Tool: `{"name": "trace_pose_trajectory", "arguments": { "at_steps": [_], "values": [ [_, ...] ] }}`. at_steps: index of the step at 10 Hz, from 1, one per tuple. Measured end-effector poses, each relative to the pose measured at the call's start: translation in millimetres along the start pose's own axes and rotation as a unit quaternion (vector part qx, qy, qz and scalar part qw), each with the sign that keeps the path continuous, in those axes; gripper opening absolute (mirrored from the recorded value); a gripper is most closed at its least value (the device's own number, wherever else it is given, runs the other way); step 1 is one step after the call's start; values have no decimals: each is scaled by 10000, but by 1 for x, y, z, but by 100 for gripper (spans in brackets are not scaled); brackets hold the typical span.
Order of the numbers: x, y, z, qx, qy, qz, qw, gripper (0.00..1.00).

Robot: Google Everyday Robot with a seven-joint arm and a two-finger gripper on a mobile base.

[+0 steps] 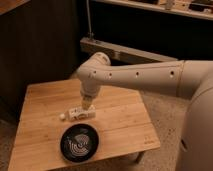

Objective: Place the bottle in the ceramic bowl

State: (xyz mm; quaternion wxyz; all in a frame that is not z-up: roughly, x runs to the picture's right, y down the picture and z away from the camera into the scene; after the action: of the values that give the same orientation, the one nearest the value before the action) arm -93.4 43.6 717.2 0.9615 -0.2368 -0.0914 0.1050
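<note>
Bottle (75, 114) is being hovered over by gripper (87, 107), jaws being held wide; lying on wood tbl (125, 120) just beside ceramic bowl (63, 145).

Dim room, as I see it from my station.
A low wooden table (125, 125) stands on speckled floor (166, 118); dark wall panelling (40, 45) rises behind, with a grey metal rail (130, 52) beyond.

Table (117, 122): my gripper (87, 107) hangs well above the bottle (80, 113) mid-table, ceramic bowl (79, 143) blocks the near edge close by; bare wood toward far edge and right corners.
</note>
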Motion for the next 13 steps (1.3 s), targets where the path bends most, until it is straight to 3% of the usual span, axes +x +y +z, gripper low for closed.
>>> {"name": "trace_pose_trajectory", "arguments": {
  "at_steps": [1,3,4,5,9,13],
  "values": [
    [-3,-2,1,80,-93,-325,9994,65],
    [-7,-8,4,156,-324,-1049,9938,65],
    [-8,-9,5,131,-378,-1157,9925,65],
    [-10,-12,9,43,-513,-1424,9885,65],
    [-14,-19,17,-153,-840,-1863,9788,65],
    [-22,-24,22,-226,-1076,-2228,9686,65]
  ]
}}
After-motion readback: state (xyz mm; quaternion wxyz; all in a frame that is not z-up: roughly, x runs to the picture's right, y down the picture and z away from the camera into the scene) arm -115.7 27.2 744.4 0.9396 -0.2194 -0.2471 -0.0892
